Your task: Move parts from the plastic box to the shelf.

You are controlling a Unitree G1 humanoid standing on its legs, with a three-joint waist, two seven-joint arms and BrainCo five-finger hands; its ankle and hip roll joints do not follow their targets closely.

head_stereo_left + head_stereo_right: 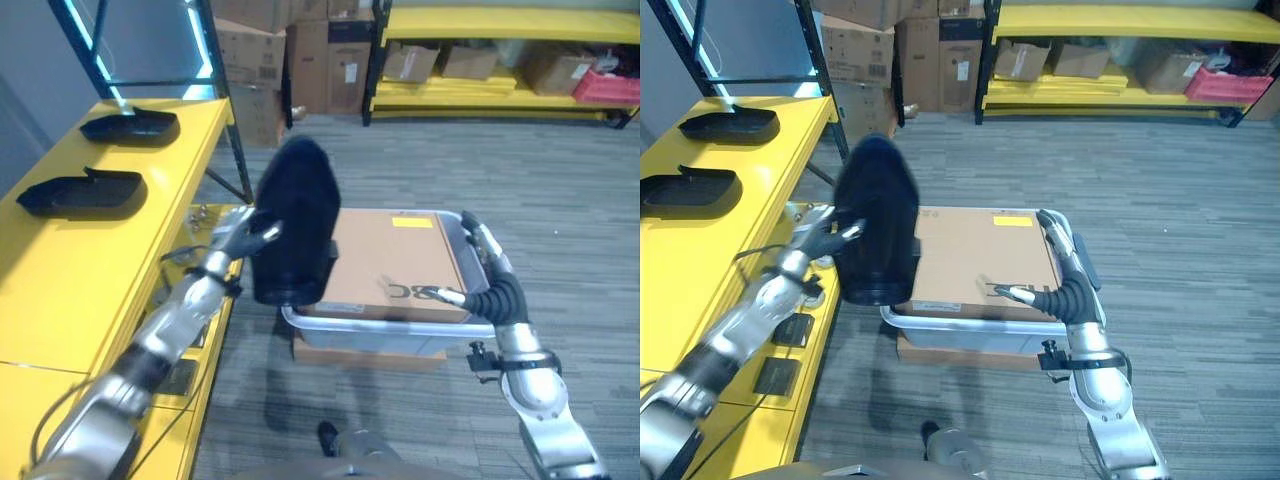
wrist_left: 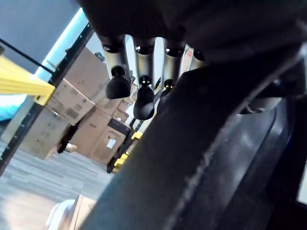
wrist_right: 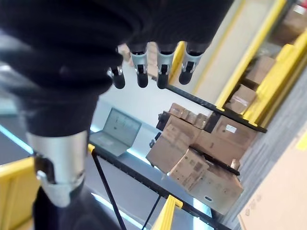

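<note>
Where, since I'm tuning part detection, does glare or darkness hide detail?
Left eye view: the black part in the left hand reads as one flat dark mass, and the light strip glares above the shelf. Left wrist view: the part is dark, but its rim and inner ridges show.

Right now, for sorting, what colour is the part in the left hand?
Black; the part in the left hand shows best in the left eye view.

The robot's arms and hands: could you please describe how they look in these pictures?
Both arms are silver-grey metal with rounded segments. The left hand and right hand have silver fingers ending in dark rounded tips. A dark ribbed cover wraps each wrist and the back of each hand.
</note>
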